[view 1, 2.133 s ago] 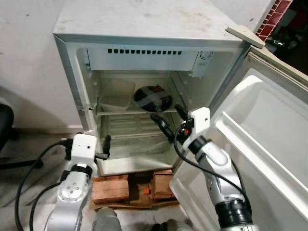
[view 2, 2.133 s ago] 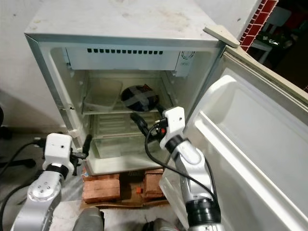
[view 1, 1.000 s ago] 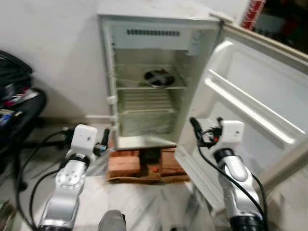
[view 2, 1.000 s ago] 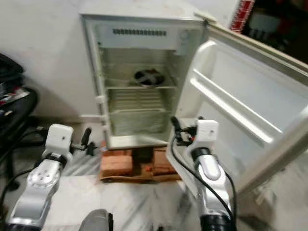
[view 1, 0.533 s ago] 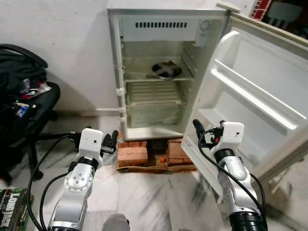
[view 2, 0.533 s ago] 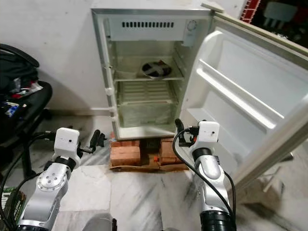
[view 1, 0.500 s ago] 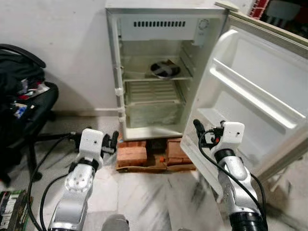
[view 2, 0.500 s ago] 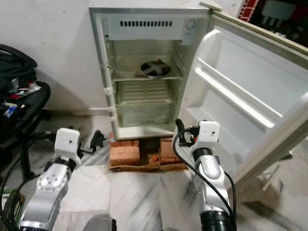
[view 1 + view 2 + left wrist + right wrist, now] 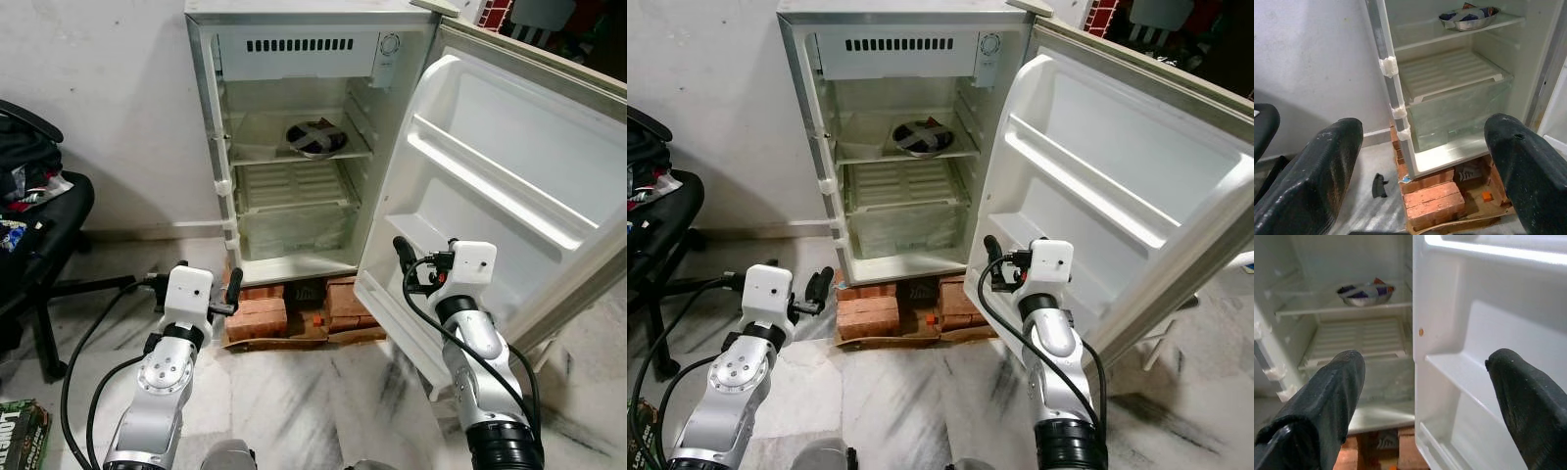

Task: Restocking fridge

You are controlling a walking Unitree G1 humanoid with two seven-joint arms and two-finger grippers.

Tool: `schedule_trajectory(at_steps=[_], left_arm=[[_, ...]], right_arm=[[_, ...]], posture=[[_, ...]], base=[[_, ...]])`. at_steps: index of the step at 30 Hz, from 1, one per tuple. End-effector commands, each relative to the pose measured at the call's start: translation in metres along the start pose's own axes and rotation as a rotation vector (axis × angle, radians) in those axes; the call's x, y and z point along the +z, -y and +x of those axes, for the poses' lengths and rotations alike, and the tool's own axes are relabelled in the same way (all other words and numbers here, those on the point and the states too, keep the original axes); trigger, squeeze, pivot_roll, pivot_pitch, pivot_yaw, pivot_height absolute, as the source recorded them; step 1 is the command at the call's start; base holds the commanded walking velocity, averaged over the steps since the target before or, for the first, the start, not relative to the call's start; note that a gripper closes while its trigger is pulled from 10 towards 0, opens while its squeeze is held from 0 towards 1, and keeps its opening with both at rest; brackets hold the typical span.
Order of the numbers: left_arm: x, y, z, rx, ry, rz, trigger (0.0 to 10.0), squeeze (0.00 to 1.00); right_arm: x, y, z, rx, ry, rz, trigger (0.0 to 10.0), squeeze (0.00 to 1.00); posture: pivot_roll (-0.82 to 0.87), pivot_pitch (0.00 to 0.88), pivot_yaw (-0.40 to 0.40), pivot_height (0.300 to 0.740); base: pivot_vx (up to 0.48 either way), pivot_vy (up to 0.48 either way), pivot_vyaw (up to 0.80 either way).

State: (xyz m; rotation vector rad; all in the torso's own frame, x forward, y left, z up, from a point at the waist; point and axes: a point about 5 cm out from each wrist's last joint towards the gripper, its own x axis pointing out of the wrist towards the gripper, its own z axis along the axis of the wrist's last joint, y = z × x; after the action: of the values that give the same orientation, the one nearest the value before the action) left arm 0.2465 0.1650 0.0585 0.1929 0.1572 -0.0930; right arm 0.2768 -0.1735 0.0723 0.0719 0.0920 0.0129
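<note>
The white fridge (image 9: 211, 147) stands open, its door (image 9: 519, 166) swung out to my right. A metal bowl with dark blue contents (image 9: 315, 138) sits on the upper shelf, and the wire shelf and clear drawer (image 9: 294, 230) below hold nothing I can make out. My left gripper (image 9: 1422, 127) hangs low in front of the fridge's left edge, open with nothing between its fingers (image 9: 1317, 181). By the door's lower inner shelf my right gripper (image 9: 1425, 357) is open too, its fingers (image 9: 1528, 401) bare.
The fridge rests on red bricks (image 9: 257, 318) and cardboard. A black office chair (image 9: 39, 225) with clutter stands at the left. A green box (image 9: 20, 421) lies on the marble floor near my left side, and a small black object (image 9: 1378, 185) lies by the bricks.
The camera has backed away from the fridge, so the whole fridge and floor are now in view. My right gripper, earlier inside by the shelf, is now outside beside the door.
</note>
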Motion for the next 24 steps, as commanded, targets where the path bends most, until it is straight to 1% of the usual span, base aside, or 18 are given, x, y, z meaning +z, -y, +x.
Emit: schedule_trajectory(at_steps=[1,7,9,13,24], left_arm=[[-0.0025,0.0027,-0.0014,-0.022,-0.001,0.012,10.0,0.00],[-0.0033,0.0078,0.0010,-0.034,-0.002,0.011,10.0,0.00],[-0.0025,0.0081,0.0018,-0.032,0.001,0.009,10.0,0.00],[-0.0020,0.0072,0.0030,-0.025,0.008,0.017,10.0,0.00],[-0.0020,0.0058,0.0030,-0.016,0.010,0.022,10.0,0.00]], right_arm=[[0.0009,0.0050,-0.0017,-0.026,0.009,-0.009,10.0,0.00],[-0.0013,0.0066,-0.0028,-0.031,0.004,-0.018,10.0,0.00],[0.0003,0.0073,-0.0017,-0.032,0.008,-0.021,10.0,0.00],[0.0041,0.0072,0.0023,-0.032,0.020,-0.023,10.0,0.00],[0.0018,0.0037,0.0028,-0.020,0.014,-0.025,10.0,0.00]], posture=[[0.12,0.000,-0.056,0.740],[0.11,0.000,-0.054,0.740],[0.11,0.000,-0.054,0.740],[0.11,0.000,-0.057,0.740],[0.12,0.000,-0.062,0.740]], base=[[0.000,0.000,0.00],[0.000,0.000,0.00],[0.000,-0.274,0.00],[0.000,-0.398,0.00],[0.000,-0.470,0.00]])
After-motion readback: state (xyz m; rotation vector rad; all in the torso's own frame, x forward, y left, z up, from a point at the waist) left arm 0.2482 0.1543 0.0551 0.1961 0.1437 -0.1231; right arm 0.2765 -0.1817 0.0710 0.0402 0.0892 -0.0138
